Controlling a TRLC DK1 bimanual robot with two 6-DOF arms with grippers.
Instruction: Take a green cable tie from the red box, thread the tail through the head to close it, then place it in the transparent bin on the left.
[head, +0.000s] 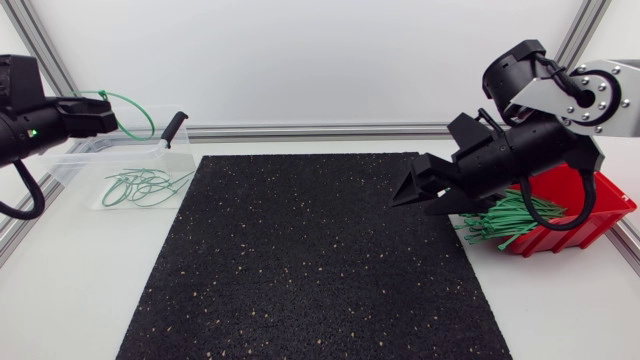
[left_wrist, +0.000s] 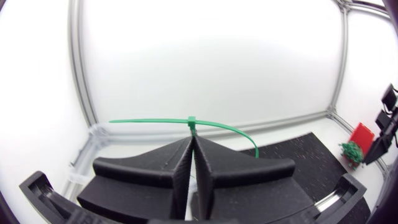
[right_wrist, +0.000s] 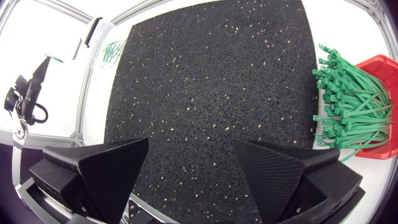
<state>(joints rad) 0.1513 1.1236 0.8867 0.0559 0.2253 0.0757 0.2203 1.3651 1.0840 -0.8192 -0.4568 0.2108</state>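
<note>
The left gripper (left_wrist: 191, 138) has its two fingers pressed flat together, pinching a green cable tie (left_wrist: 193, 121) just below its head. In the head view the strap curves out from the tips in a loop. This gripper hangs above the far left corner of the transparent bin (head: 72, 166), close to the table's left edge and the frame rail behind it. Its arm enters level from the left side. The right gripper (head: 405, 196) is spread wide with nothing between its fingers. It is poised over the right part of the black mat (head: 310, 260), tips angled down and toward the middle, and its arm is bent above the red box (head: 585, 188) at the table's right edge. The whole breadth of the mat lies between the two grippers, well apart. Counted: two arms, one tie held, one bin, one box, one mat. A tangle of looped ties (head: 142, 186) lies in the bin and a loose bundle of straight ties (head: 500, 222) spills from the box onto the table; both are too many to count.
</note>
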